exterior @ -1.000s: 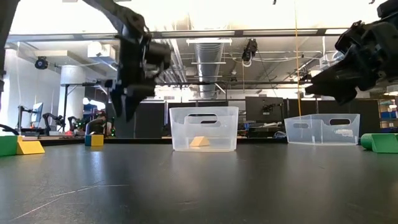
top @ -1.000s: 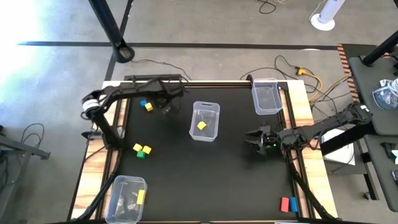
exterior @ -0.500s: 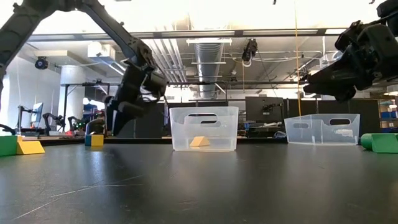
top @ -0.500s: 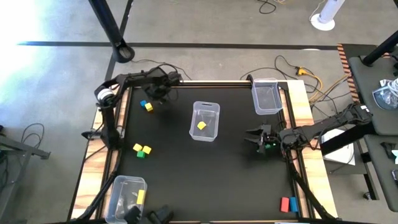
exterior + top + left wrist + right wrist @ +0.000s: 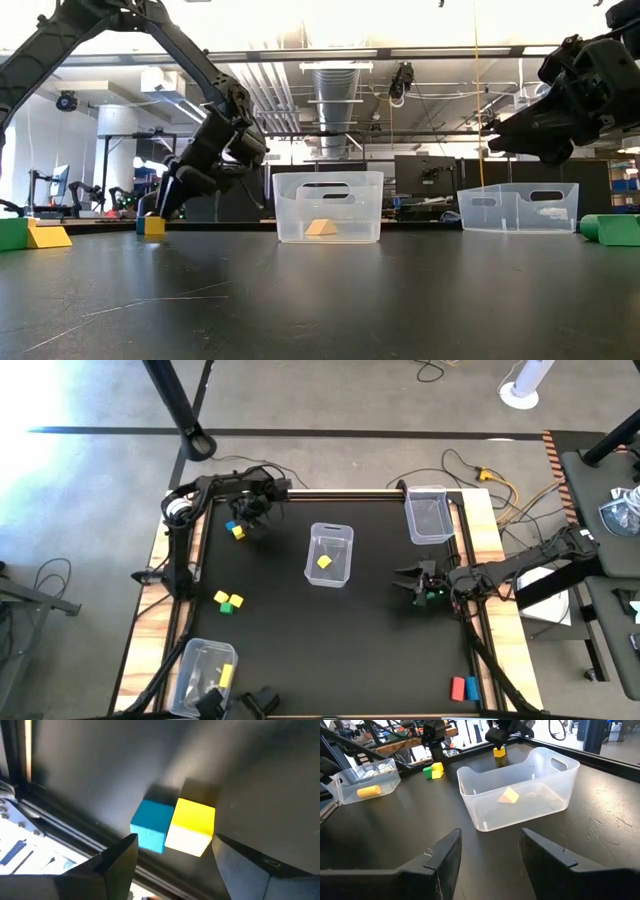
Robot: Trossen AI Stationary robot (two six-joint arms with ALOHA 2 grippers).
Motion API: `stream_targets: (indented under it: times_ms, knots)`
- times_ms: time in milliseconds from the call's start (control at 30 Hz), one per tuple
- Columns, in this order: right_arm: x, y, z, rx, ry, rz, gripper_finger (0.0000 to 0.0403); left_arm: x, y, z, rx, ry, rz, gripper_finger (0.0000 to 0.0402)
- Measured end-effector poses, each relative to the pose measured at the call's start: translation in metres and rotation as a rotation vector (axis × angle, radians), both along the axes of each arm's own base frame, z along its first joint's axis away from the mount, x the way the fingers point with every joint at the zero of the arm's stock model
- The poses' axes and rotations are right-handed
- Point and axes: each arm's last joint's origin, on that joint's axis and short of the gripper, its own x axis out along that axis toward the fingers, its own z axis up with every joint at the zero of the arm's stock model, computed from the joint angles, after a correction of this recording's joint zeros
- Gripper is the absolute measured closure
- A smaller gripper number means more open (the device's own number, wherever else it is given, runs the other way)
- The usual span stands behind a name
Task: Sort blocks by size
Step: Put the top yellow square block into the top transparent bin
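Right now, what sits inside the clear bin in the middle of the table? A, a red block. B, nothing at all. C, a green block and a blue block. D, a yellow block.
D: the high view shows a single yellow block lying inside the middle bin, and the right wrist view shows the same yellow piece on the bin's floor, with no other block in it.
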Motion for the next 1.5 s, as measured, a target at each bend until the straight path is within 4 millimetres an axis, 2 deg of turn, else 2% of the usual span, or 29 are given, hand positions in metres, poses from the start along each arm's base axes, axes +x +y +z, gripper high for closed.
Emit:
stream_targets:
  times_ms: [433,767,967,1100,1233,1333,1433,1500]
  knots:
    - [0.000,0.000,0.000,-0.009,0.002,0.003,0.0208,0.001,-0.003,-0.004,-0.010,-0.001,-0.034,0.0160]
    - [0.000,0.000,0.000,-0.007,0.004,0.002,0.0207,0.004,-0.010,-0.002,-0.082,-0.017,-0.047,0.0160]
    - [0.000,0.000,0.000,-0.001,0.006,0.001,0.0208,0.006,-0.016,0.001,-0.096,0.022,-0.043,0.0160]
    - [0.000,0.000,0.000,-0.002,0.006,0.001,0.0209,0.015,-0.019,0.008,-0.060,0.012,-0.029,0.0169]
    - [0.000,0.000,-0.001,-0.002,0.007,0.001,0.0209,0.030,-0.030,0.013,-0.046,-0.026,-0.041,0.0216]
    - [0.000,0.000,-0.001,-0.002,0.007,0.001,0.0209,0.038,-0.039,0.015,-0.025,-0.035,-0.025,0.0281]
    - [0.000,0.000,-0.001,-0.002,0.008,0.003,0.0209,0.041,-0.047,0.008,0.017,-0.031,0.008,0.0364]
    - [0.000,0.000,-0.001,0.005,0.014,0.001,0.0209,0.043,-0.050,0.003,0.079,-0.015,0.029,0.0391]
